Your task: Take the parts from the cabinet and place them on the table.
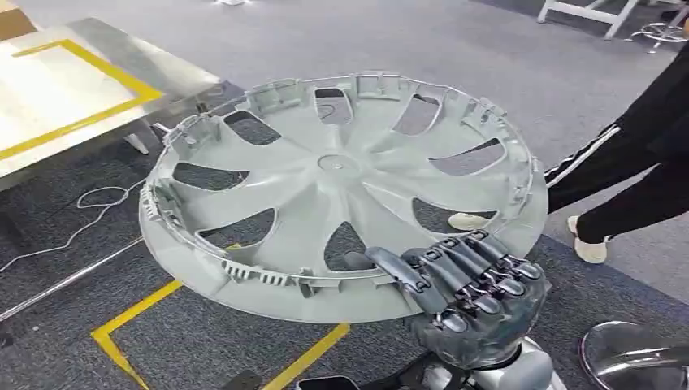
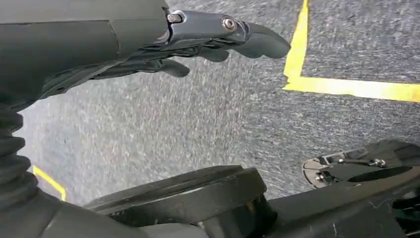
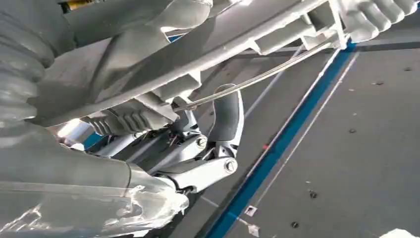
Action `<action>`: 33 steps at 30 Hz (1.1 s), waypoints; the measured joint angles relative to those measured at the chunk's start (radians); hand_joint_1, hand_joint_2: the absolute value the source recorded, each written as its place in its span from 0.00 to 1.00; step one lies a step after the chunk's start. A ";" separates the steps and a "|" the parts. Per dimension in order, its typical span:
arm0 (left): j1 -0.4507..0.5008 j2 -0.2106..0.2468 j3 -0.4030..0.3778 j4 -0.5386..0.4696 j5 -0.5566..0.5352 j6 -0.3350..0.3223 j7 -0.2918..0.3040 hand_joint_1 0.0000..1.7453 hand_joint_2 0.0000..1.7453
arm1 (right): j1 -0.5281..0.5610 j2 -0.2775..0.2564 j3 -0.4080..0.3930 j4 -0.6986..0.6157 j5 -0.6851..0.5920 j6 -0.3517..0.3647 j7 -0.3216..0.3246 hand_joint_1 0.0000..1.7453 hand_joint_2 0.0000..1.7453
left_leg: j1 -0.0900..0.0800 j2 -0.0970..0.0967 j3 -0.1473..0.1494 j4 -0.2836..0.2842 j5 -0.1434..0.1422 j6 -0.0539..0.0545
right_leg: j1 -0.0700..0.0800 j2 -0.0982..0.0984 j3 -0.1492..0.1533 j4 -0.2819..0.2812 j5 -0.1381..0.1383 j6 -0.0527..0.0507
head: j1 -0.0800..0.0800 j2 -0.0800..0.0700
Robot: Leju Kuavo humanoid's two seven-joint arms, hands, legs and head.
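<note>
One wheel cover, ribbed back up, tilts in right robot hand.

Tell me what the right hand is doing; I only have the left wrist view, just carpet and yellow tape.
Observer: The right hand holds a large grey wheel cover by its near rim.
Operator: Is it over the table yet?
Observer: No. The metal table with the yellow outline lies to the left, and the cover hangs above carpet.
Operator: Anyone close?
Observer: A person's legs in dark trousers stand to the right.
Operator: And the left hand?
Observer: The left hand holds nothing.
</note>
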 joint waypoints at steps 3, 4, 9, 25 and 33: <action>0.002 0.000 0.000 0.000 0.000 0.000 0.000 0.00 1.00 | 0.000 0.002 0.000 0.000 0.000 0.000 -0.001 1.00 1.00 | 0.010 -0.027 -0.011 -0.011 0.013 -0.019 | 0.010 -0.030 -0.008 0.010 0.005 -0.019 | -0.001 0.000; 0.001 0.000 0.000 0.000 0.000 0.000 0.000 0.00 1.00 | -0.001 0.003 0.000 0.000 0.000 0.000 -0.001 1.00 1.00 | 0.012 -0.022 -0.014 -0.006 0.009 -0.021 | 0.002 -0.046 -0.007 0.002 0.009 -0.027 | -0.002 0.000; -0.010 0.001 0.000 0.000 -0.001 0.001 0.000 0.00 1.00 | 0.000 0.008 0.000 0.001 0.001 0.000 -0.004 1.00 1.00 | 0.002 0.102 -0.142 0.278 -0.137 -0.033 | 0.015 -0.119 -0.006 0.001 0.006 -0.047 | -0.013 0.000; 0.003 0.000 0.000 0.000 -0.004 0.002 0.004 0.00 1.00 | -0.002 0.013 -0.001 0.003 0.001 0.000 -0.008 1.00 1.00 | -0.003 0.077 0.006 -0.011 -0.004 0.026 | 0.020 -0.102 -0.148 0.311 -0.139 0.003 | 0.000 0.000; 0.001 -0.002 0.000 0.000 -0.004 0.002 0.004 0.00 1.00 | -0.004 0.013 -0.002 0.003 0.001 0.000 -0.011 1.00 1.00 | 0.010 -0.026 -0.009 -0.007 0.004 -0.011 | 0.010 -0.022 -0.011 0.008 0.004 -0.009 | -0.002 0.000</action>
